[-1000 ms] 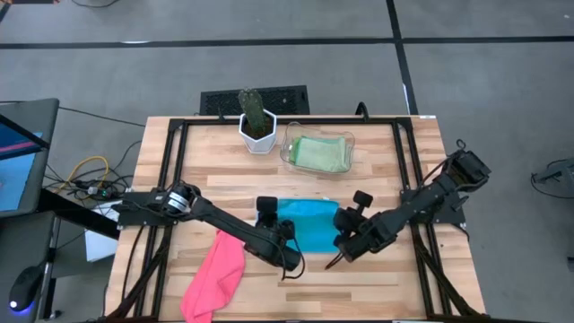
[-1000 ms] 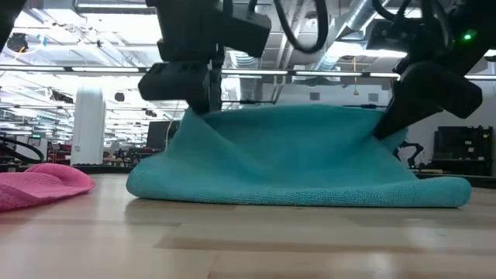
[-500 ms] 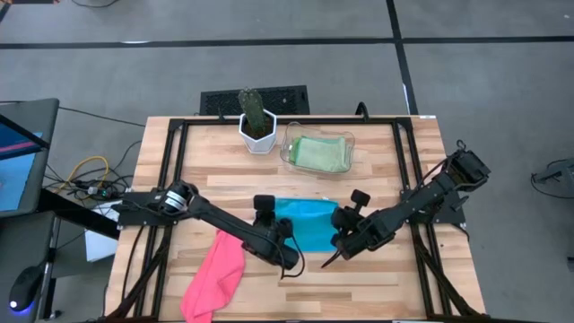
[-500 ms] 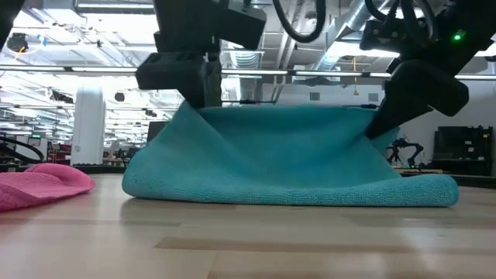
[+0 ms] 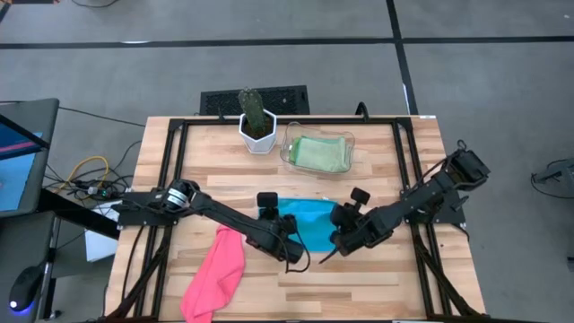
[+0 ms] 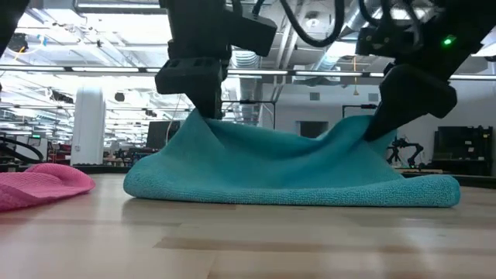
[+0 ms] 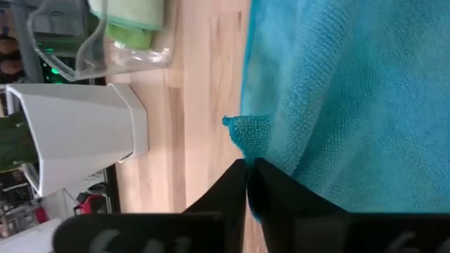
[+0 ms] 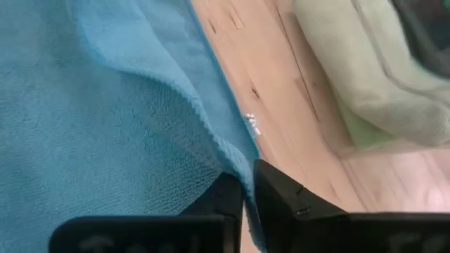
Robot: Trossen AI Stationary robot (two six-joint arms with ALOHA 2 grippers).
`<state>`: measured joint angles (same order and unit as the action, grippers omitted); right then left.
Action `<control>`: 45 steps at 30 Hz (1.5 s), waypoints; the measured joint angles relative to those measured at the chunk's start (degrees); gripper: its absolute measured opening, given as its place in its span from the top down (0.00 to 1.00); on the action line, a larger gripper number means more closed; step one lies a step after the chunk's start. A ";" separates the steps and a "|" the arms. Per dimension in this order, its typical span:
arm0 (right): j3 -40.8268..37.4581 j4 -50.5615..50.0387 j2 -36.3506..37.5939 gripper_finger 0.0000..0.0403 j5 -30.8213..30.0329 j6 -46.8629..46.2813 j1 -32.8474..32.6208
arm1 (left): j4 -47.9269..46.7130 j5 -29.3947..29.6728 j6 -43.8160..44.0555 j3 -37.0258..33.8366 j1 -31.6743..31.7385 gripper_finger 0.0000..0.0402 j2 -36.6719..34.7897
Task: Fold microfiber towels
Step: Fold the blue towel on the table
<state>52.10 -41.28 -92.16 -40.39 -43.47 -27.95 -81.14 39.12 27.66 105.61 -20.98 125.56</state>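
While the blue towel lies mid-desk, folded over, the left tool pinches one raised corner and the right tool pinches the other, away from the pink towel.

I look straight down over my whole table; my low camera sits level at its surface. Both wrist cameras press close, and all views share the turquoise towel.

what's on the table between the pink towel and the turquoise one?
Nothing but bare wood. In the low view the pink towel ends clear of the turquoise towel, apart, with empty tabletop between. The high view shows only the left arm passing above that gap.
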 joint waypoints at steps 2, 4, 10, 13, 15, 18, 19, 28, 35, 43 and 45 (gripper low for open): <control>0.00 0.00 0.00 0.84 1.77 0.12 1.26 | 2.06 1.21 -0.71 -0.83 0.51 0.91 -0.02; 0.00 0.00 0.00 0.84 3.28 0.32 2.50 | 3.65 1.30 -2.19 -2.00 1.10 0.87 0.07; 0.00 0.00 0.00 0.84 4.79 0.49 5.55 | 8.33 0.76 -4.09 -6.37 3.14 0.78 0.09; 0.00 0.00 0.00 0.84 7.28 0.51 7.10 | 8.72 0.75 -3.70 -7.45 3.84 0.75 0.09; 0.00 0.03 0.00 0.84 8.81 0.51 8.11 | 8.70 0.69 -3.44 -7.59 4.18 0.75 0.09; 0.00 0.45 0.00 0.83 8.97 0.80 9.42 | 8.66 0.72 -3.15 -7.59 4.27 0.75 0.09; 0.00 0.88 0.00 0.83 9.00 1.46 9.89 | 8.49 0.72 -3.13 -7.59 4.25 0.75 0.09; 0.02 0.66 0.00 0.56 9.99 4.90 14.68 | -5.01 4.81 4.70 -6.30 2.16 0.75 0.09; 0.00 -0.77 0.58 0.37 9.17 5.08 14.82 | -7.18 15.29 9.26 -5.83 0.29 0.75 -2.81; 0.00 -1.30 10.53 0.35 9.04 4.64 7.38 | 20.10 -0.45 -14.32 -18.80 7.71 0.75 -21.69; 0.00 -1.34 13.21 0.35 9.05 3.74 5.62 | 31.85 -14.32 -21.50 -25.14 12.16 0.75 -27.07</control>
<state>52.10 -42.61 -78.95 -31.34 -39.73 -22.34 -49.29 24.80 6.16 80.47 -8.82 98.49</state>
